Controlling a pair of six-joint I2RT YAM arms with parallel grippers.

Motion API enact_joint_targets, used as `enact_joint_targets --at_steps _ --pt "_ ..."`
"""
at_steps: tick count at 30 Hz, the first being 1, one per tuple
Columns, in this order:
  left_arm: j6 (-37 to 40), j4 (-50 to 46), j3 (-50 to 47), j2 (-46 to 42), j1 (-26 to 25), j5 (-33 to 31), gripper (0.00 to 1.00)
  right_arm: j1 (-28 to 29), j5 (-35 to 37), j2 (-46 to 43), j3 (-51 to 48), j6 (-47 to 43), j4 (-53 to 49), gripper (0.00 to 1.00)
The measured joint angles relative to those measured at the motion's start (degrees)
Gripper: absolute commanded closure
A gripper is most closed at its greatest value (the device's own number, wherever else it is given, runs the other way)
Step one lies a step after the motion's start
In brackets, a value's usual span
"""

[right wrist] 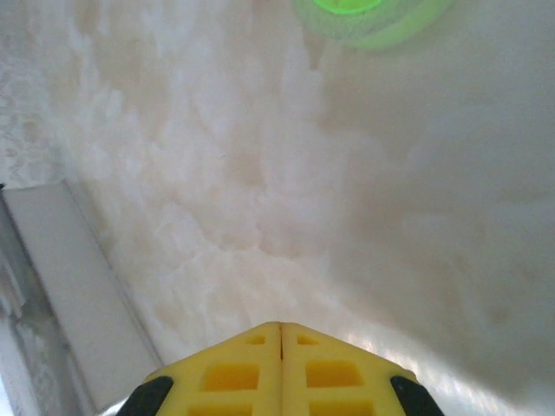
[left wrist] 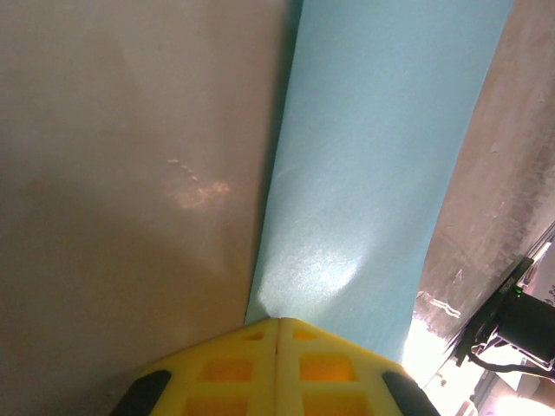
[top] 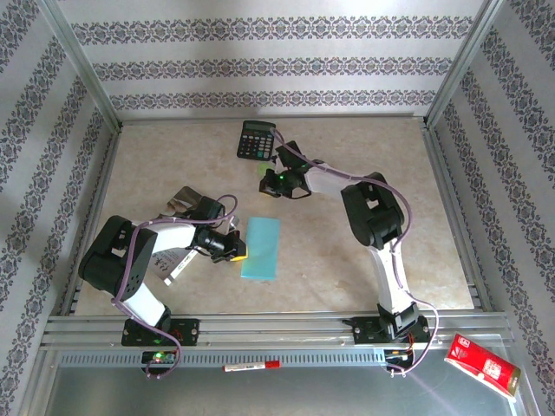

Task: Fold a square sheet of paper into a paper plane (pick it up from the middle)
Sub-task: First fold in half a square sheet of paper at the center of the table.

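Presently, the paper lies flat on the desk, near the middle and towards the front edge. It shows as a light-cyan oblong, longer than it is wide, with its long sides running roughly front to back. In the left wrist view the paper stretches away from the fingertips, with a dark shadow line along its left edge.

The left hand is at the paper's left long edge, low over the desk. From the wrist view the left hand has its yellow fingers pressed fully together, and their tip meets the near corner of the sheet. Whether any paper is caught in the seam cannot be told.

The right hand is well apart from the paper, further back, just in front of the calculator. In its own view the right hand is likewise fully closed, holds nothing, and is over bare desk.

A grey-white booklet lies behind the left arm, partly hidden by it. A red-capped marker rests on the front rail. A red box lies off the desk at front right.
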Motion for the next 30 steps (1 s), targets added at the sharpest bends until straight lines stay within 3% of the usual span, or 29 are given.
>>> enact_joint_targets --at_steps 5,12,25,30 --pt "0.0 -0.1 0.0 0.0 0.0 -0.2 1.0 3.5 -2.1 -7.3 -7.8 1.0 3.3 1.0" --pt "0.0 -0.2 0.0 -0.1 -0.1 -0.2 1.0 9.0 -5.0 -6.9 -13.4 5.2 7.6 1.0" --pt "0.0 -1.1 1.0 -1.3 -0.4 -1.2 1.0 8.6 -5.1 -3.5 -14.9 6.3 9.9 1.0" --pt "-0.3 -5.9 2.0 -4.2 -0.7 -6.0 0.82 8.5 -5.1 -3.5 -14.9 5.0 10.0 1.0"
